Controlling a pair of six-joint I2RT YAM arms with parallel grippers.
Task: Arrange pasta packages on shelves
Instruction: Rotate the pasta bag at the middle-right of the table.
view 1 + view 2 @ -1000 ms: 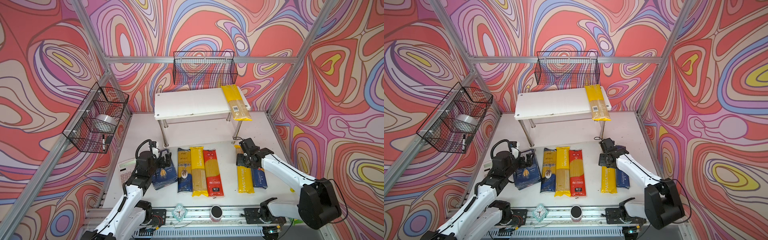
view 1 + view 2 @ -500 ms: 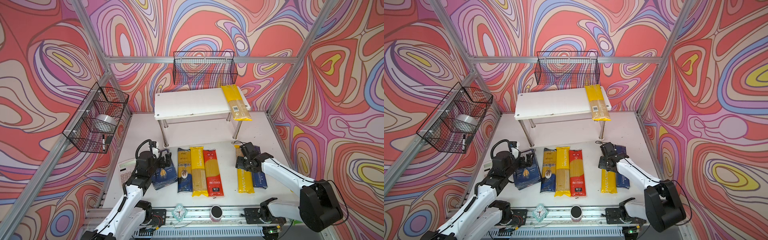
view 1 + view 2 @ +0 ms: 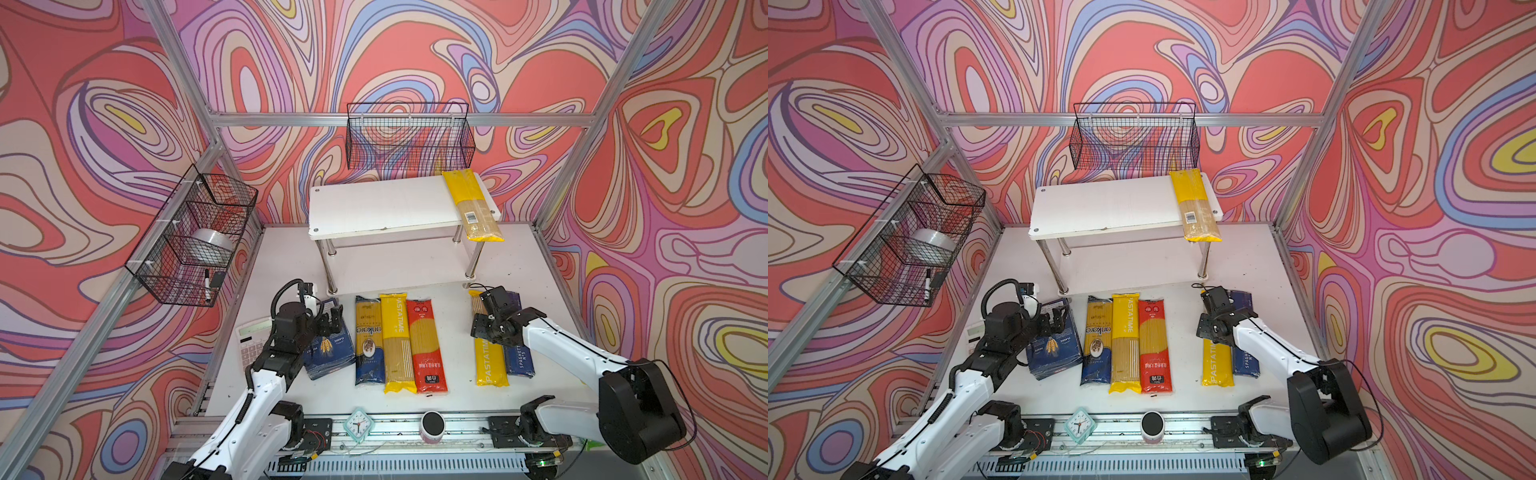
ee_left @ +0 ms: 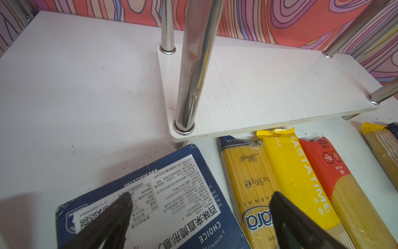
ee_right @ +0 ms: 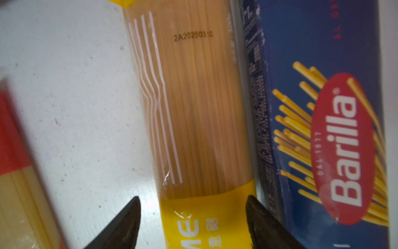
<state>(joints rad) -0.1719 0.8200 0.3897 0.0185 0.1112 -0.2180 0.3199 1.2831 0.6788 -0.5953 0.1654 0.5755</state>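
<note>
Found rack [image 3: 386, 208] at the back of the table [image 3: 457, 395]. Spotted one barcode bag [image 3: 471, 205] lying across the rack's top at its right end, near end poking past the front edge in both top views. Saw the lower board [image 4: 280, 86] just behind the far ends of the table packs in the left wrist view. Counted six packs flat on the table in front of the rack, long sides pointing at it. Logged four in a close row before the rack's left half: wide box [image 3: 328, 345] outermost and a bit askew, then blue bag [image 3: 368, 340], PASTATIME bag [image 3: 397, 345], red bag [image 3: 426, 345]. Logged two more before the rack's right leg, side by side and well apart from the row: second PASTATIME bag [image 3: 490, 361] and narrow box [image 3: 519, 357]. Caught left gripper [image 3: 332, 322] over the wide box's rack-side end, fingers [image 4: 114, 220] spread wide, gripping nothing; not touching the box. Caught right gripper [image 5: 192, 200] low over the second PASTATIME bag, jaws spread and straddling it, one fingertip [image 5: 122, 226] over bare table, the other at the seam against the narrow box; not clamped, gap showing on the table side. Noted back basket [image 3: 409, 137] on the wall above the rack, side basket [image 3: 195, 237] on the wall to the rack's left, clock [image 3: 358, 424] and cup [image 3: 432, 424] at the table edge furthest from the rack.
</note>
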